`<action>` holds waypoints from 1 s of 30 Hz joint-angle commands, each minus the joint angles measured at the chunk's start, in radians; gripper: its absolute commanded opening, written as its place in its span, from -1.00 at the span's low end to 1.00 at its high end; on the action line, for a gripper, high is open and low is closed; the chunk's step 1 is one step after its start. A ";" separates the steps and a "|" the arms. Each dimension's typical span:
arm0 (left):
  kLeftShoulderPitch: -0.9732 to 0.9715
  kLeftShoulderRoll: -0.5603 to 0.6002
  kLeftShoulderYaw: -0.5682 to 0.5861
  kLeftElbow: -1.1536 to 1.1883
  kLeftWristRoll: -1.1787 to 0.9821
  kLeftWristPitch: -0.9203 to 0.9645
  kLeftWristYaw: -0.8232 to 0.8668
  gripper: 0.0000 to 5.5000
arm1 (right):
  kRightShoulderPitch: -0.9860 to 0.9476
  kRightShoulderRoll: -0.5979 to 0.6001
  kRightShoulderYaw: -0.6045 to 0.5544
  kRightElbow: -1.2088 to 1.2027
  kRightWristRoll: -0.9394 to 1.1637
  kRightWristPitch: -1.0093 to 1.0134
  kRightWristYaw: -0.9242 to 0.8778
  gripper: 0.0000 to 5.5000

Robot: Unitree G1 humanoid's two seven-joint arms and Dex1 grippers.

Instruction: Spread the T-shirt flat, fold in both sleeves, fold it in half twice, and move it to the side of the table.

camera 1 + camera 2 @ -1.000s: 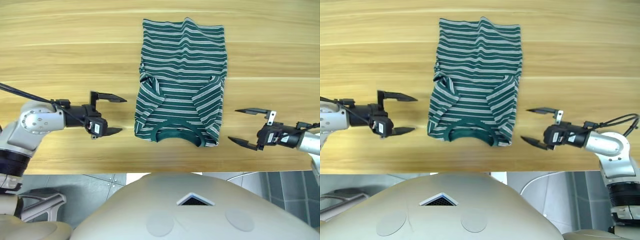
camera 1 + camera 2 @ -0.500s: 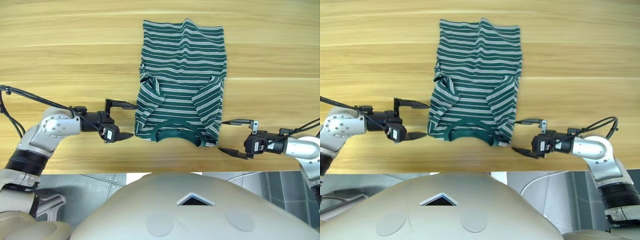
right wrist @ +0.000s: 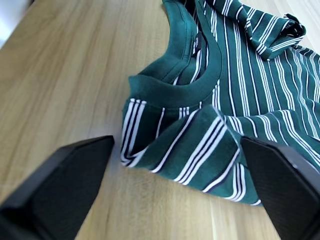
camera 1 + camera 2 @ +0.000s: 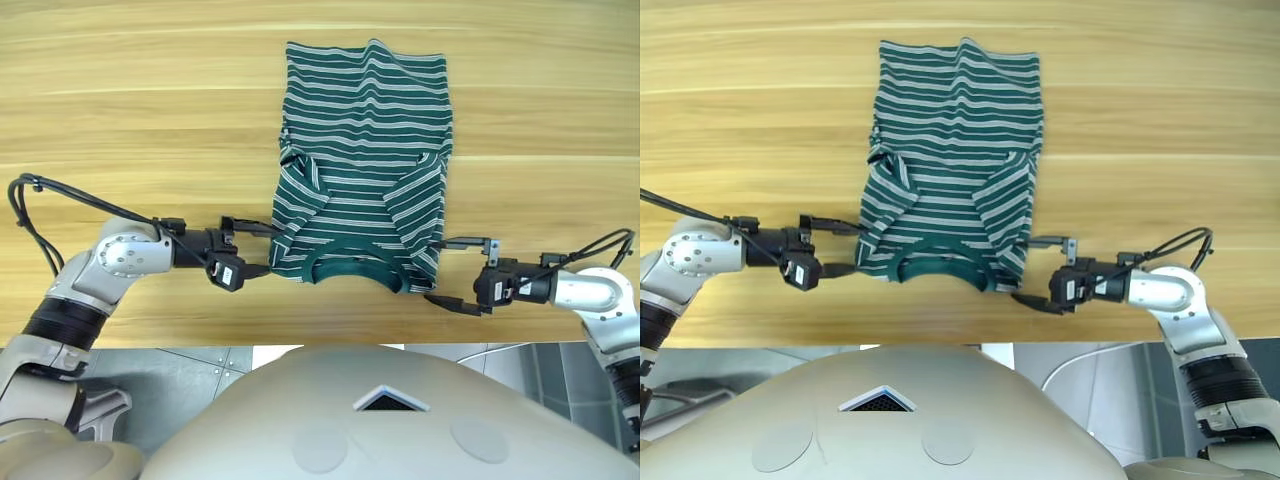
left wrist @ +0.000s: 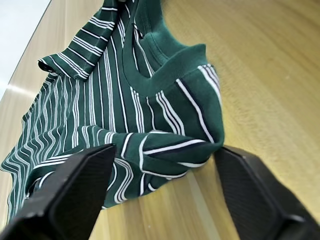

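The green striped T-shirt (image 4: 365, 150) lies on the wooden table (image 4: 120, 100), both sleeves folded in over its front and the collar (image 4: 358, 266) toward me. My left gripper (image 4: 258, 248) is open at the shirt's near left shoulder corner (image 5: 185, 135), which sits between its fingers. My right gripper (image 4: 438, 270) is open at the near right shoulder corner (image 3: 175, 150), one finger on each side of the cloth. Neither one has closed on the fabric.
The table's front edge (image 4: 300, 343) runs just on my side of both grippers. Bare wood spreads wide to the left (image 4: 120, 150) and right (image 4: 550, 130) of the shirt and beyond its hem.
Both grippers have moved inward from the open table toward the shirt, and their open fingers now straddle its two near shoulder corners. The shirt has not moved.
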 commanded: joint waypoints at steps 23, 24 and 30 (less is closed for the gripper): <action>-0.033 -0.037 -0.026 0.039 0.043 0.011 -0.003 -1.00 | -0.035 0.017 0.031 0.004 -0.022 0.022 0.001 0.03; -0.034 -0.039 -0.026 0.039 0.043 0.010 -0.003 -1.00 | -0.035 0.017 0.031 0.004 -0.022 0.023 0.000 -0.02; -0.038 -0.050 -0.022 0.043 0.041 0.003 0.004 -1.00 | -0.046 0.022 0.033 0.009 -0.025 0.025 0.000 -0.45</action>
